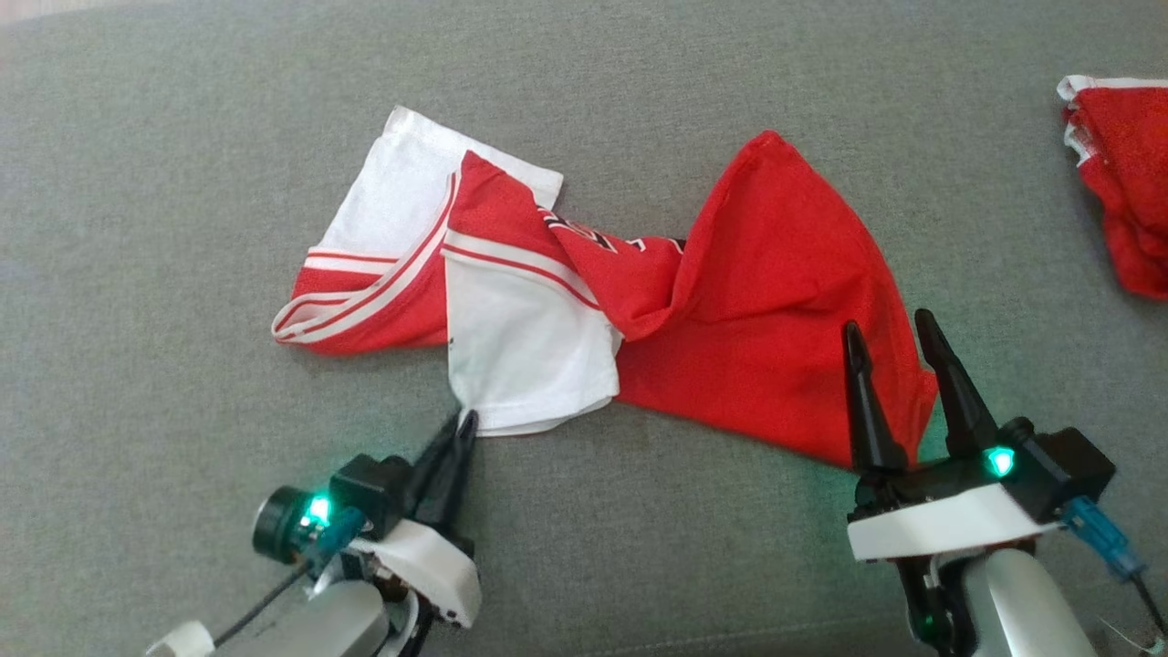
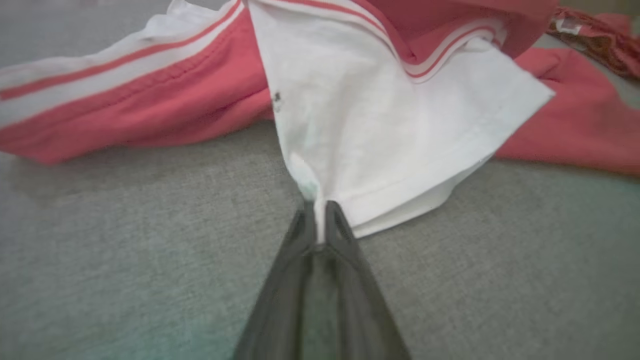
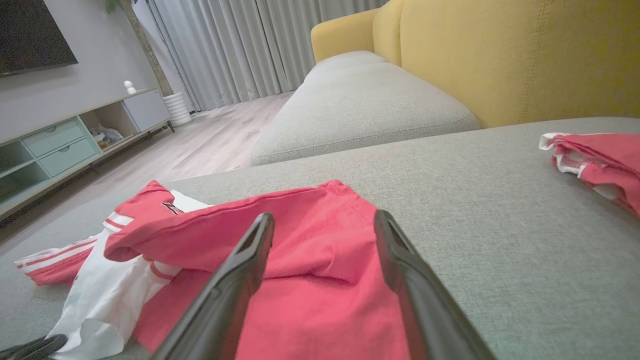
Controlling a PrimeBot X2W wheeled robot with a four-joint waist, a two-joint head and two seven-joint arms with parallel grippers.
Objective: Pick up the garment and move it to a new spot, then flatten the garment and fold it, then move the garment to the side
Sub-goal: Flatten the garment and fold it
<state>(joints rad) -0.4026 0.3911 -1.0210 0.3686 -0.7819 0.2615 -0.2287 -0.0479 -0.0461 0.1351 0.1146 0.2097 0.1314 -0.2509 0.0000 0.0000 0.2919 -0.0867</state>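
So, the grey fabric sofa cushion (image 1: 164,228) carries two garments: the twisted red-and-white mesh jersey (image 1: 776,274) mid-cushion, and a second crumpled red garment (image 1: 1127,182) well apart at the right edge. Looks like the pick-up step to me. Two grippers: the left gripper (image 1: 467,422) has its jaws pinched on the jersey's white sleeve corner, while the right gripper (image 1: 887,321) hangs with its jaws spread over the red hem. Next, I'd guess the right one needs to close there, then both lift together.
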